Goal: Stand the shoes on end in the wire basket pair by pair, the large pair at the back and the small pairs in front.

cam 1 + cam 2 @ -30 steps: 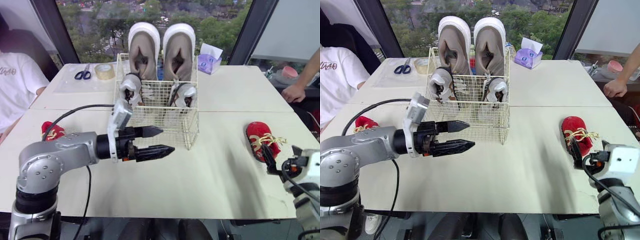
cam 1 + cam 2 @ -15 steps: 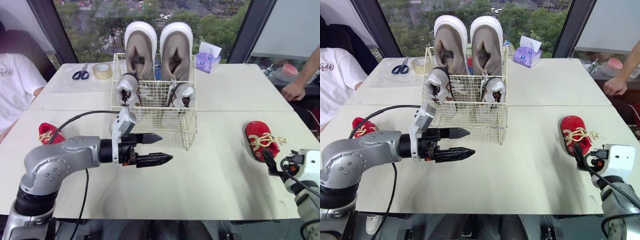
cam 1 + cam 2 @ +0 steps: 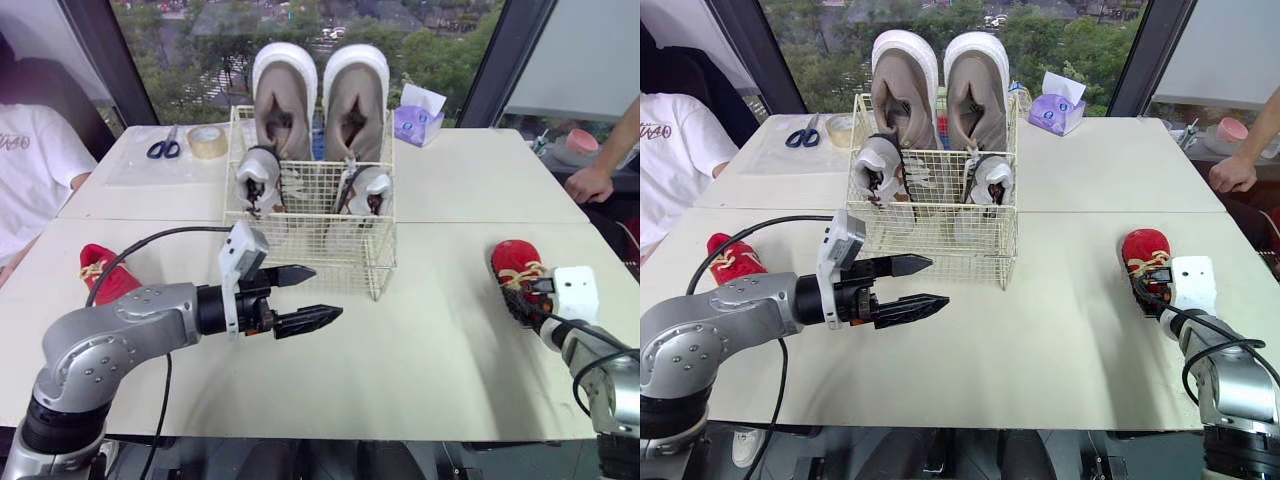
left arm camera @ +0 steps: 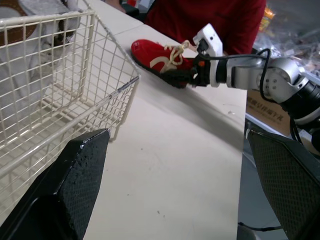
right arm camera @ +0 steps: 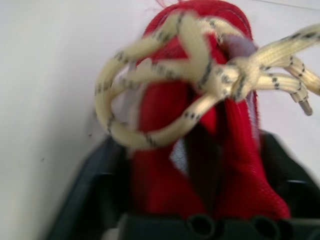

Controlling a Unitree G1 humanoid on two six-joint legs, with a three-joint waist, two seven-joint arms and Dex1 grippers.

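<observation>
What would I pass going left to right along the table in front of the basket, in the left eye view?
The red shoe on the left → left gripper → red shoe on the right.

Blue-handled scissors [image 3: 165, 149] and a tape roll [image 3: 209, 142] are being seen side by side at the far left of the table [image 3: 440, 330]. A purple tissue box [image 3: 416, 124] is being seen at the far edge. A person in white [image 3: 30, 170] is being seated left. Another person's hand [image 3: 585, 185] is being rested at the far right edge.
</observation>
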